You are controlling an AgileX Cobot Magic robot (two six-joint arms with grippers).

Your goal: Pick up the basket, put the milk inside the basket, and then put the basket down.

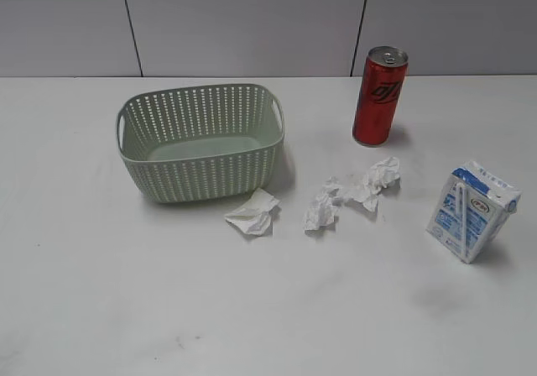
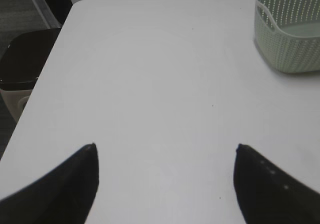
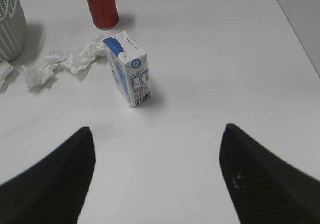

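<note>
White table (image 1: 168, 309), matte, a few faint smudges near the front; grey panelled wall (image 1: 243, 19) behind it. Left wrist view shows the table's left edge and rounded far corner, dark floor and a black bin (image 2: 22, 59) just past it. Right wrist view shows the right edge, grey floor beyond. Basket (image 1: 201, 141) sits upright far-left of centre, nothing in it, bare table to its left and in front. Red can (image 1: 380, 95) stands upright far-right, well apart from the basket. Milk (image 1: 470, 211) stands upright at the right, alone, open table around it on the near and right sides. Three crumpled tissues (image 1: 340, 195) lie between basket and milk, one just beside the basket's front corner. Left gripper (image 2: 165, 149) spread wide, holding nothing, over bare table, basket well ahead to its right. Right gripper (image 3: 157, 129) spread wide, holding nothing, milk ahead just left of centre.
</note>
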